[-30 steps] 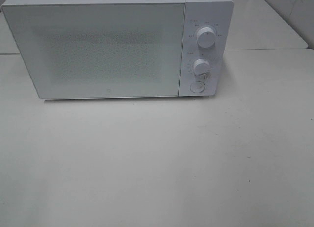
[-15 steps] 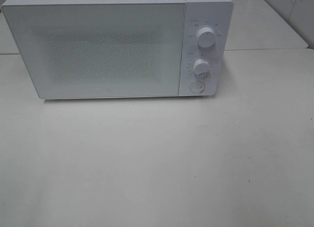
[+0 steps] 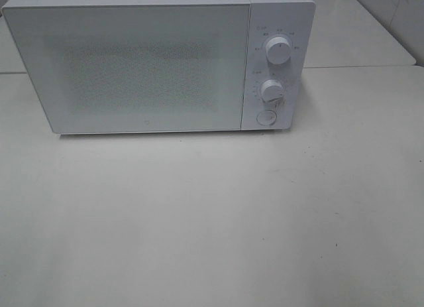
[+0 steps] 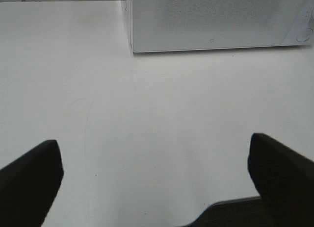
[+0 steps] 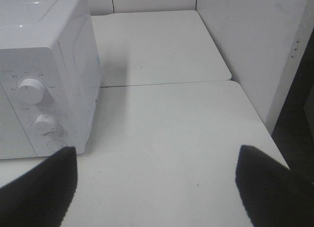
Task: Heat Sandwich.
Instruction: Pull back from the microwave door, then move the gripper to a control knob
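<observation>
The white box-shaped microwave oven (image 3: 146, 68) stands at the back of the pale matte table (image 3: 212, 221) with its frosted door shut and two round white knobs (image 3: 278, 50) on its right panel; the sandwich shows in no view, so I cannot tell where it is. The left gripper (image 4: 154, 153) hangs over the table before the oven door, its black fingers (image 4: 29, 183) spread wide with nothing between them; the right gripper (image 5: 156, 156) hovers near the knob side, equally wide open and holding nothing.

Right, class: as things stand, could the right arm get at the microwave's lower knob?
Probably yes. The right gripper is open and empty, the lower knob faces out on the front panel of the microwave, and only bare table shows between them in the right wrist view.
</observation>
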`<state>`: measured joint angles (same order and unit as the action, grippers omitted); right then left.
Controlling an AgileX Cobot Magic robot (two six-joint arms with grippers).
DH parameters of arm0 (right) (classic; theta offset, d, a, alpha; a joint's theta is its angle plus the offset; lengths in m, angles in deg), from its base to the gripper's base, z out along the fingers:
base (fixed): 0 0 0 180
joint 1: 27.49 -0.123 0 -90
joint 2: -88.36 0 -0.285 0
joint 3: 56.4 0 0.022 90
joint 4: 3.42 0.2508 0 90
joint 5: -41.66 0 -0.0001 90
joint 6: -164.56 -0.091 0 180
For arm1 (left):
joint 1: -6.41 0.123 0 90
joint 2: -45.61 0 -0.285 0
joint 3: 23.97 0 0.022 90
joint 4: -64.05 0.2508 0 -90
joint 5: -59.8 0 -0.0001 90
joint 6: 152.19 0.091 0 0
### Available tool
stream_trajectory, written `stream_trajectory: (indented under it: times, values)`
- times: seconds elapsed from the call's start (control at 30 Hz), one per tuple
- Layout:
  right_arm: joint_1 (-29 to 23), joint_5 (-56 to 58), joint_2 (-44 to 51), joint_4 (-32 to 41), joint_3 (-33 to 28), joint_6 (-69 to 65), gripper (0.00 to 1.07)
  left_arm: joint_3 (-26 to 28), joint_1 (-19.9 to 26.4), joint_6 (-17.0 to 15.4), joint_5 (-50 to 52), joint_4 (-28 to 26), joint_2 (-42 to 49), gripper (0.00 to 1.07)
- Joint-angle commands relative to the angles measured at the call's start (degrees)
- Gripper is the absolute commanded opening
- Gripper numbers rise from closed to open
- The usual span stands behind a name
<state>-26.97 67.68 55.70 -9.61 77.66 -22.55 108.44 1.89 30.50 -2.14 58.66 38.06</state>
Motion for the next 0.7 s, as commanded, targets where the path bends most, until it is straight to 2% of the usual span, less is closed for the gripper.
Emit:
stream_trajectory:
  times: [0.03, 0.33, 0.7]
  values:
    - [0.4, -3.09, -2.06, -0.63, 0.0, 0.11, 0.84, -0.11, 0.11, -0.17, 0.69, -0.17, 1.43, 0.97]
    - [0.4, -16.9, -12.15, -0.63, -4.01, 0.11, 0.81, -0.11, 0.11, -0.17, 0.69, -0.17, 1.43, 0.97]
    - [0.4, -31.28, -24.87, -0.23, -4.58, -1.89, 0.8, -0.11, 0.11, -0.17, 0.69, -0.17, 1.43, 0.97]
